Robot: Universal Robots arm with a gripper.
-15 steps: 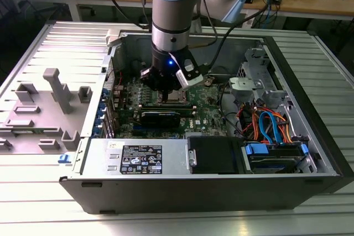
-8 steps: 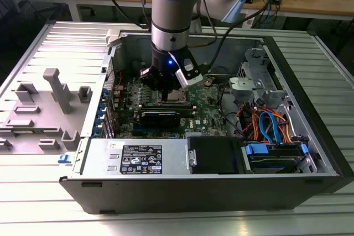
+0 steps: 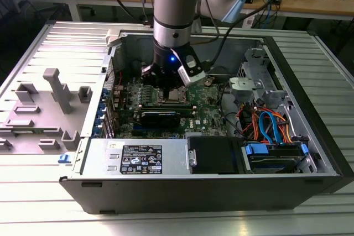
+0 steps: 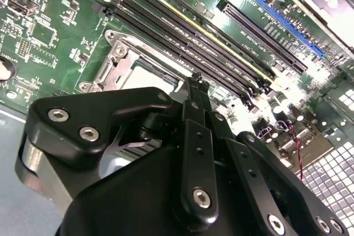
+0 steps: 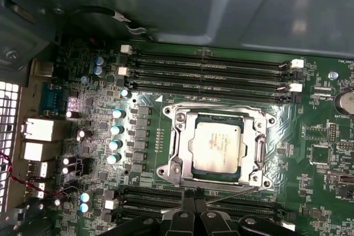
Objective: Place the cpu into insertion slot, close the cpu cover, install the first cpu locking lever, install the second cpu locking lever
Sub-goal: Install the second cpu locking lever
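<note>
- An open computer case (image 3: 221, 186) lies on its side on a ribbed metal desk (image 3: 50, 203), its green motherboard (image 3: 213, 117) facing up.
- In the first wrist view, the cpu (image 5: 217, 146), a silver-grey square, sits seated in the insertion slot (image 5: 180, 156) at the board's centre.
- The cpu cover (image 5: 261, 150), a silver frame, lies closed flat around the chip.
- A thin locking lever (image 5: 232, 193) runs along the socket edge nearest the pincer.
- The pincer (image 5: 194, 198) hangs just beside the socket; its black fingertips (image 4: 197, 84) are pressed together with nothing between them.
- Long black memory slots (image 5: 210, 73) flank the socket on two sides.
- In the exterior view, the arm (image 3: 177, 15) reaches down from twelve o'clock, and a grey plastic tray (image 3: 38, 109) lies at nine o'clock of the case.
</note>
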